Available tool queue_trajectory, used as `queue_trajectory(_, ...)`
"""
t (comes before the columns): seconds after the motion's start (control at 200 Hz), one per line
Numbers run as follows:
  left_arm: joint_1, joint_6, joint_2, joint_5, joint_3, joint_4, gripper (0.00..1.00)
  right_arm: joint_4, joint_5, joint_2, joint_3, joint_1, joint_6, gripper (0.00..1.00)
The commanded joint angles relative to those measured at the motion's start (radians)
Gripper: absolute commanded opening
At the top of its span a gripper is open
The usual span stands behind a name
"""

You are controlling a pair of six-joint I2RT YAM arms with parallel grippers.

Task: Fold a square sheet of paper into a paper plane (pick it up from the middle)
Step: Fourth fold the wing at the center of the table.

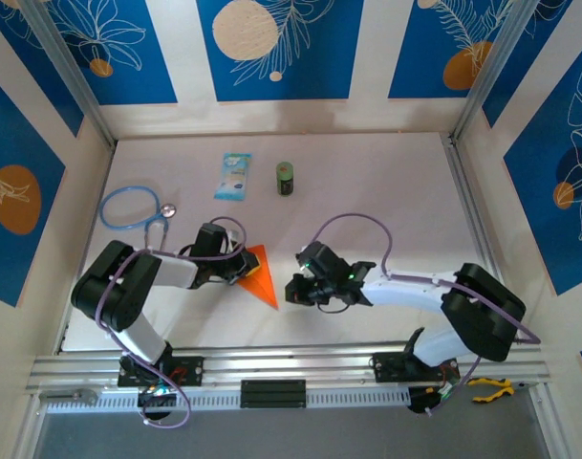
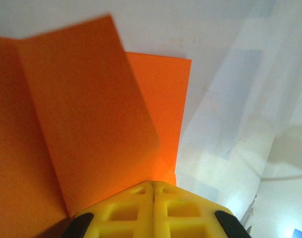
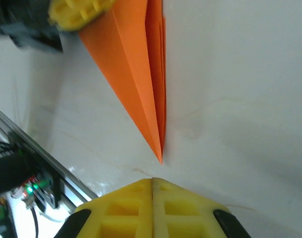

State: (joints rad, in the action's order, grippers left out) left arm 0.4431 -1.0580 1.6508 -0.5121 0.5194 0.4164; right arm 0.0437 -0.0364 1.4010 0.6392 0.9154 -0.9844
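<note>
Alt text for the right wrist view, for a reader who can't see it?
A folded orange paper plane lies on the white table, its sharp tip pointing at the shut yellow right claw just short of it. The left claw sits at the plane's wide end.

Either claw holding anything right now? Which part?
Left claw pinches the paper plane at its wide tail; right claw shut, empty.
</note>
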Motion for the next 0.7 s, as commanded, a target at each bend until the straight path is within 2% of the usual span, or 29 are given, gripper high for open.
queue_trajectory(0.0,0.031,-0.027,0.013,0.035,0.023,0.050,0.00,-0.034,0.009,-0.032,-0.030,-0.029,-0.026,0.08)
queue_trajectory(0.14,0.048,-0.031,0.009,0.052,0.020,0.070,0.00,-0.083,-0.023,-0.001,0.001,-0.047,-0.034,0.09)
queue_trajectory(0.505,0.052,-0.023,0.009,0.055,0.008,0.068,0.00,-0.209,-0.073,0.256,0.148,-0.044,-0.109,0.06)
queue_trajectory(0.695,0.052,-0.009,0.006,0.064,0.009,0.039,0.00,-0.190,-0.086,0.350,0.207,-0.043,-0.118,0.05)
